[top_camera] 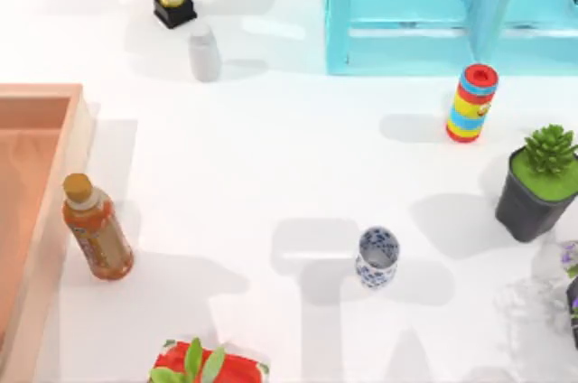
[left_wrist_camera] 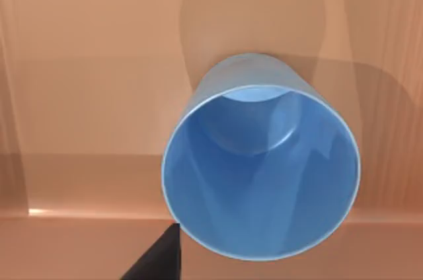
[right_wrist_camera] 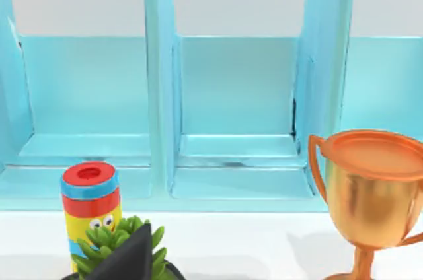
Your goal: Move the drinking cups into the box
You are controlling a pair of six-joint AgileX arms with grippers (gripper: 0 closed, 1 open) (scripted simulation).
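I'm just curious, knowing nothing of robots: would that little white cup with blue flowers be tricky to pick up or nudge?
Probably a little. The white cup stands upright, tall and narrow, so a sideways push might tip it. Its round body would likely roll once down. The glazed-looking surface suggests it is stiff, perhaps slippery and breakable.

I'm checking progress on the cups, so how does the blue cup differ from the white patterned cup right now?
The blue cup is plain blue, while the white patterned cup carries blue floral marks. The blue cup sits over the box's wooden floor; the patterned cup stands upright on the white table, well right of the box. Both are handleless.
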